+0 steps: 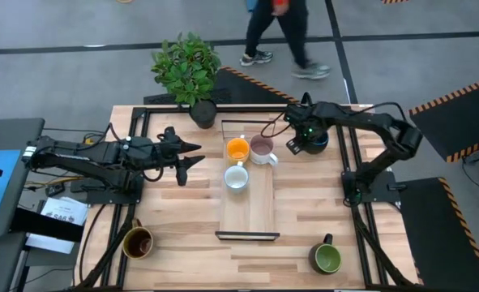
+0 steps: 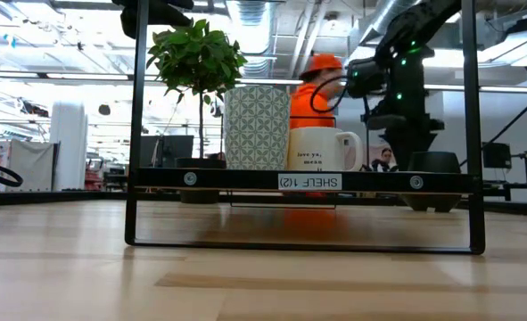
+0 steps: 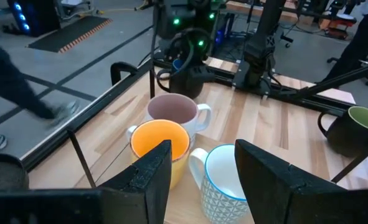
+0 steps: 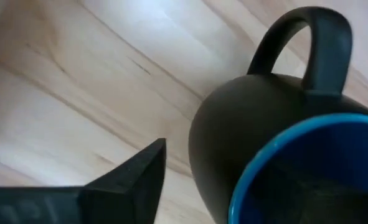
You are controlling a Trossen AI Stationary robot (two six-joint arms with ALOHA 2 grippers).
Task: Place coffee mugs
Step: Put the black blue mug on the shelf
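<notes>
An orange mug (image 1: 237,149), a pale pink mug (image 1: 261,149) and a white patterned mug (image 1: 236,178) stand on the far half of the narrow shelf board (image 1: 250,219). My left gripper (image 1: 197,156) is open and empty just left of them; its wrist view shows the same mugs (image 3: 160,140) ahead. My right gripper (image 1: 297,143) is open over the dark blue mug (image 1: 317,143), which stands on the table. One finger (image 4: 134,180) stands outside the mug's wall (image 4: 233,143), apart from it; the other finger shows dimly inside the mug's mouth. A brown mug (image 1: 137,242) and a green mug (image 1: 327,258) stand near the front edge.
A potted plant (image 1: 189,69) stands at the far edge, left of the shelf. The shelf's black wire frame (image 2: 299,182) rises around the board. A person (image 1: 275,32) walks on the floor beyond the table. Bare wood lies right of the shelf.
</notes>
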